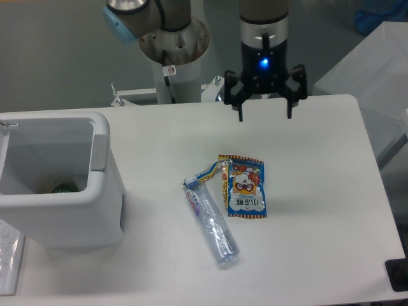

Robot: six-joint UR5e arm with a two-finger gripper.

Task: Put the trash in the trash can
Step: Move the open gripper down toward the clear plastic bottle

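Trash lies mid-surface, right of the trash can (95, 210): a crushed bottle (210, 223) and, touching its upper end, a blue snack wrapper (245, 188). The gripper (264, 113) hangs above the far edge of the surface with jaws spread wide and nothing between them. Both pieces sit nearer the camera than the jaws, the bottle closer. The bottle's long axis runs diagonally, its far end toward the trash can, its near end away from it.

White table (319, 191) (rounded corners), grey floor (57, 57) behind, even light.
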